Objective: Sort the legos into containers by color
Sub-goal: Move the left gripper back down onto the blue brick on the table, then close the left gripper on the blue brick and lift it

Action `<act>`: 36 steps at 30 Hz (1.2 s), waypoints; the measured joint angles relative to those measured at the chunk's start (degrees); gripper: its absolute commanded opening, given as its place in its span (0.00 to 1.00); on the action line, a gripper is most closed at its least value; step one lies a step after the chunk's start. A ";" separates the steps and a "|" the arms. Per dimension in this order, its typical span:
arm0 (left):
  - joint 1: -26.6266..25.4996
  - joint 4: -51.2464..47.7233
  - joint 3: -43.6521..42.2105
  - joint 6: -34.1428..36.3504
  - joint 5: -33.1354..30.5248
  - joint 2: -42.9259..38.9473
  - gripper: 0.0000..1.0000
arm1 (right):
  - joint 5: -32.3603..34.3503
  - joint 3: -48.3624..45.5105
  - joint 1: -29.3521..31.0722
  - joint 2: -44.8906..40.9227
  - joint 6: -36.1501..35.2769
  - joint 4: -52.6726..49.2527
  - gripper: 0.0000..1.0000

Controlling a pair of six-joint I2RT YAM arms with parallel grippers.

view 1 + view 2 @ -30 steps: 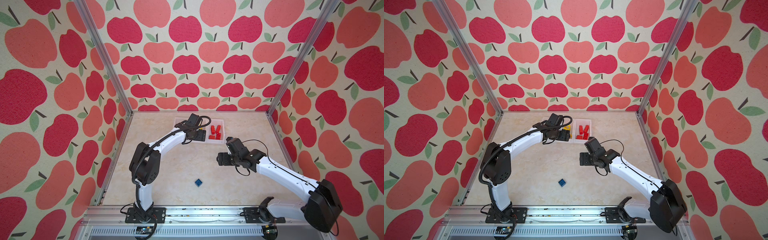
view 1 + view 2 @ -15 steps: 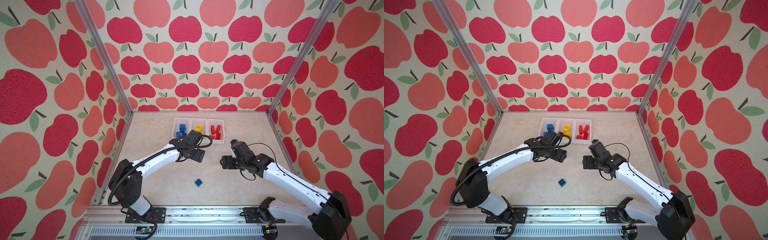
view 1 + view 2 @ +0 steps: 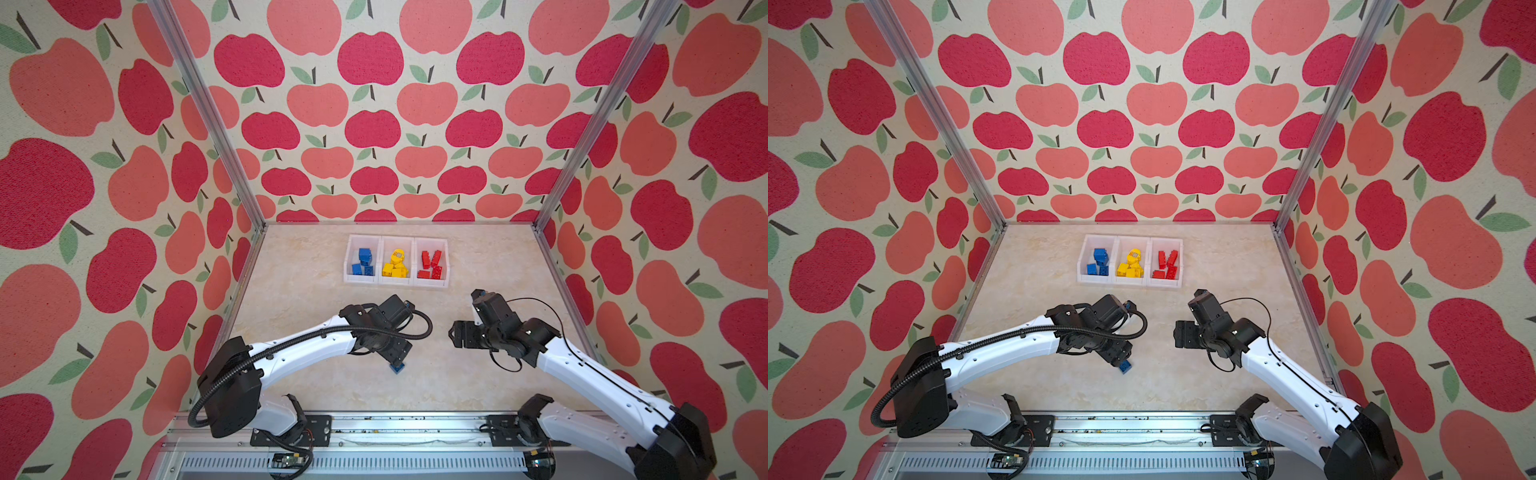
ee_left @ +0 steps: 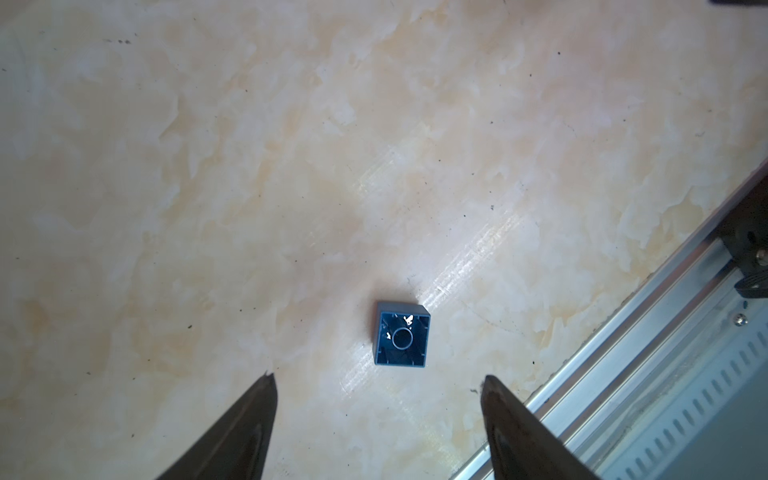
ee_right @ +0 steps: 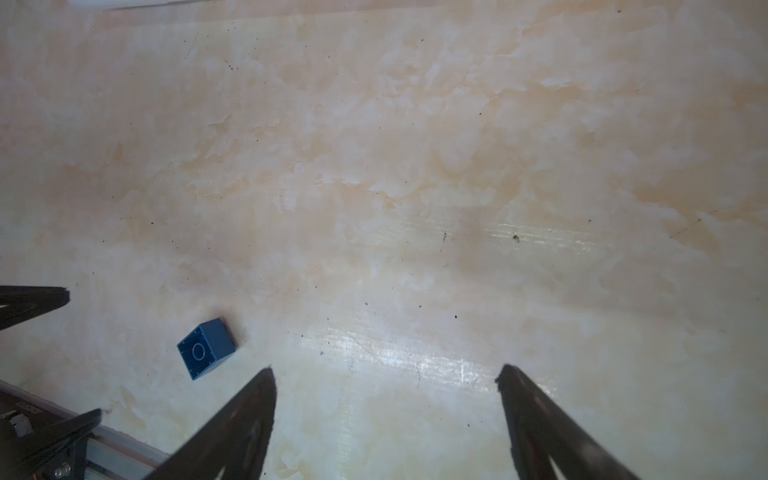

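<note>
The left fingers [image 4: 245, 428] stand spread with nothing between them. Their tips are poised over the desk [image 3: 299, 299], just short of the blue brick [image 4: 401, 340], the only lego visible outside the bins. It lies upside down, hollow side up, near the front of the desk. The right fingers [image 5: 241, 428] are also apart and empty over bare desk, with the brick off to one side of them.

In the left wrist view the brick sits slightly nearer one finger than the other. On closing, that finger would probably touch first and shove or spin the brick on the glossy surface instead of clamping it. A tip coming down inside the open cavity rather than outside the wall would also give a poor hold. The front rail [image 4: 623, 374] is near, and a skidding brick could lodge against it. The carry then runs to the containers [image 3: 397, 283] at the far side. The blue legos [image 3: 363, 262] sit in the left bin there, so a release too wide would put the brick in with the yellow legos [image 3: 395, 266] next door.

In both top views the left arm [image 3: 307, 345] reaches low from its base toward the middle. Its wrist is bent down and partly covers the brick. The right arm [image 3: 582, 374] hangs right of centre with its fingers turned inward, apart from the left arm.
</note>
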 measured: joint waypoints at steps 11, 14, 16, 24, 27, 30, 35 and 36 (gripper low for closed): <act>-4.28 -2.01 0.50 0.46 0.46 8.90 0.73 | -0.44 -0.87 -0.87 -2.19 0.02 -0.39 0.87; -4.63 -2.23 0.57 0.44 0.44 9.90 0.72 | -0.44 -1.29 -1.22 -2.73 0.04 -0.57 0.87; -4.63 -2.16 0.72 0.44 0.44 10.08 0.70 | -0.52 -1.53 -1.36 -2.89 0.17 -0.59 0.87; -4.63 -0.92 1.44 0.44 0.20 12.15 0.62 | -1.11 -2.16 -2.05 -2.91 0.22 -0.55 0.87; -4.63 -0.50 1.44 0.42 0.22 13.88 0.59 | -1.31 -2.16 -2.21 -2.91 0.24 -0.57 0.87; -4.63 0.11 1.44 0.39 0.22 15.02 0.56 | -1.49 -2.16 -2.56 -2.91 0.22 -0.57 0.87; -4.63 1.20 1.44 0.13 0.17 15.82 0.50 | -1.53 -2.19 -2.91 -2.93 0.22 -0.57 0.87; -4.63 1.40 1.44 0.00 0.17 16.04 0.49 | -1.53 -2.19 -2.97 -2.93 0.22 -0.57 0.87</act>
